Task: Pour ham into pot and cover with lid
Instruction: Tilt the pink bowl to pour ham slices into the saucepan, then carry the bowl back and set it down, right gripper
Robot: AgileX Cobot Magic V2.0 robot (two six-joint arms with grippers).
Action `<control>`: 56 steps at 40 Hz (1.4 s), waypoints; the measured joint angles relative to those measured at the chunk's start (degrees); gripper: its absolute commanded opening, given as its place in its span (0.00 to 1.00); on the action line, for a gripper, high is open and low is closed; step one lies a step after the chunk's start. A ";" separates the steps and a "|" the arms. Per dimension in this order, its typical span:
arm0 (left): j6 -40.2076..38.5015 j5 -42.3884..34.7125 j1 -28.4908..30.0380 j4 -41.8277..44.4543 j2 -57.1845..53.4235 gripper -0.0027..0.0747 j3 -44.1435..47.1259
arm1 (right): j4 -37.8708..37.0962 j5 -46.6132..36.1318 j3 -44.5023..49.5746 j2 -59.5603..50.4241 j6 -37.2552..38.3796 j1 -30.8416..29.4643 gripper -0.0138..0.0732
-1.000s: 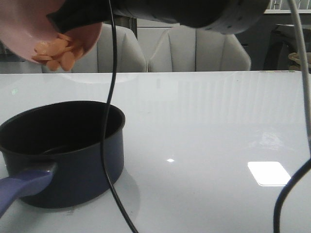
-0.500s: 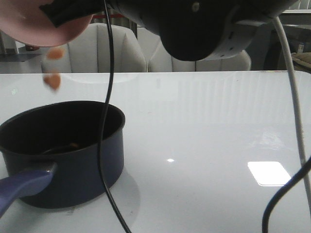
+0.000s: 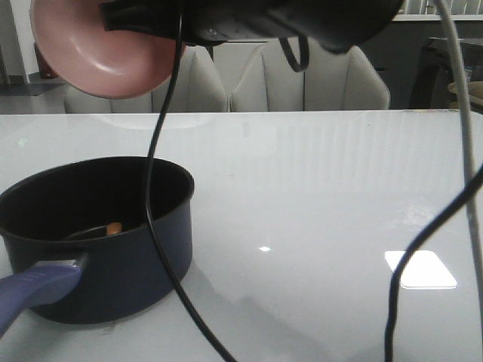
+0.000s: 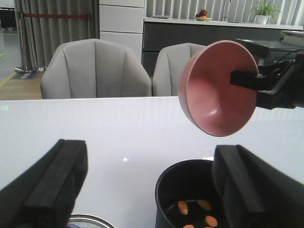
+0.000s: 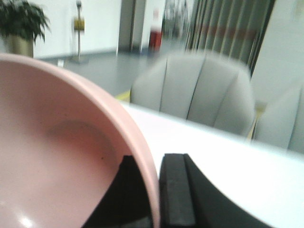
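Two fingers of the right gripper (image 5: 152, 194) pinch the rim of the pink bowl (image 4: 217, 88), one pad inside the wall, one outside. The bowl hangs tipped on its side above the pot (image 3: 98, 234), its inside bare. The left gripper (image 4: 147, 187) stands wide open, holding nothing, its fingers (image 4: 52, 183) well apart above the white table (image 3: 324, 196). A steel rim at the lower edge of the left wrist view may be the lid (image 4: 88, 221); too little shows to be sure. No lettering can be read. Since half a second ago the falling ham (image 4: 194, 213) has landed: several orange slices lie on the pot's black floor, and the bowl has turned partway back toward upright.
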 measured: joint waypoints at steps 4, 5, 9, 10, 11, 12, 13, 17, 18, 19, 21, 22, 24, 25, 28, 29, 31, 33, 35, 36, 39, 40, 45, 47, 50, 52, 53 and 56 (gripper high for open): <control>0.00 0.00 0.00 0.00 0.00 0.72 0.00 | 4.40 12.41 -1.57 -3.69 -1.28 -1.98 0.32; 0.00 0.00 0.00 0.00 0.00 0.72 0.00 | 4.84 15.72 -1.80 -4.75 -1.83 -2.46 0.32; 0.00 0.00 0.00 0.00 0.00 0.68 0.00 | 5.95 25.11 -2.32 -7.96 -3.42 -5.73 0.32; 0.00 0.00 0.00 0.00 0.00 0.68 0.00 | 6.12 27.67 -2.32 -8.86 -3.58 -6.71 0.32; 0.00 0.00 0.00 0.00 0.00 0.67 0.00 | 6.25 30.21 -2.32 -9.52 -3.70 -8.16 0.32; 0.00 0.00 0.00 0.00 0.00 0.67 0.00 | 6.36 32.11 -2.32 -10.34 -3.79 -9.34 0.32; 0.00 0.00 0.00 0.00 0.00 0.66 0.00 | 6.36 34.67 -2.32 -11.11 -3.92 -11.01 0.32; 0.00 0.00 0.00 0.00 0.00 0.65 0.00 | 6.36 43.08 -2.32 -13.47 -3.92 -17.53 0.32; 0.00 0.00 0.00 0.00 0.00 0.65 0.00 | 6.36 45.74 -2.32 -14.10 -3.92 -18.99 0.32; 0.00 0.00 0.00 0.00 0.00 0.65 0.00 | 6.36 47.75 -2.32 -14.48 -3.80 -20.99 0.32; 0.00 0.00 0.00 0.00 0.00 0.65 0.00 | 5.89 52.71 -2.32 -15.17 -3.80 -24.46 0.32; 0.00 0.00 0.00 0.00 0.00 0.65 0.00 | 5.36 54.40 -2.32 -15.48 -3.66 -25.90 0.32; 0.00 -0.04 0.00 0.00 0.00 0.65 0.00 | 4.00 57.92 -2.32 -15.74 -2.82 -29.19 0.32; 0.00 -0.04 0.00 0.00 0.00 0.65 0.00 | 2.67 59.27 -2.32 -15.83 -2.26 -30.52 0.32; 0.00 -0.13 0.00 0.00 0.00 0.65 0.00 | -1.76 63.28 -2.32 -15.83 0.74 -34.57 0.32; 0.00 -0.13 0.00 0.00 0.00 0.65 0.00 | -3.32 64.72 -2.32 -15.83 2.36 -36.00 0.32; 0.00 -0.13 0.00 0.00 0.00 0.65 0.00 | -7.02 67.02 -2.32 -15.83 5.57 -38.20 0.32; 0.00 -0.13 0.00 0.00 0.00 0.65 0.00 | -10.64 69.06 -2.32 -15.83 8.87 -40.07 0.32; 0.00 -0.13 0.00 0.00 0.00 0.65 0.00 | -12.52 70.69 -2.32 -15.83 11.63 -41.62 0.32; 0.00 -0.13 0.00 0.00 0.00 0.65 0.00 | -13.40 71.71 -2.32 -15.83 12.60 -42.20 0.32; 0.00 -0.17 0.00 0.00 0.00 0.65 0.00 | -14.29 73.98 -2.41 -15.35 14.46 -43.84 0.32; 0.00 -0.26 0.00 0.00 0.00 0.65 0.00 | -14.53 74.93 -2.41 -15.16 14.89 -44.40 0.32; 0.00 -0.26 0.00 0.00 0.00 0.65 0.00 | -14.67 79.11 -2.41 -12.42 15.99 -46.45 0.32; 0.00 -0.26 0.00 0.00 0.00 0.65 0.00 | -14.90 80.33 -2.41 -10.93 16.36 -46.89 0.32; 0.00 -0.26 0.00 0.00 0.00 0.65 0.00 | -15.02 81.26 -2.41 -8.49 16.39 -47.13 0.32; 0.00 -0.26 0.00 0.00 0.00 0.65 0.00 | -15.16 81.53 -2.41 -7.04 16.39 -47.13 0.32; 0.00 -0.30 0.00 0.00 0.00 0.65 0.00 | -15.29 81.74 -2.43 -6.45 16.39 -47.13 0.32; 0.00 -0.40 0.00 0.00 0.00 0.65 0.00 | -16.06 82.20 -2.53 -4.68 16.39 -47.13 0.32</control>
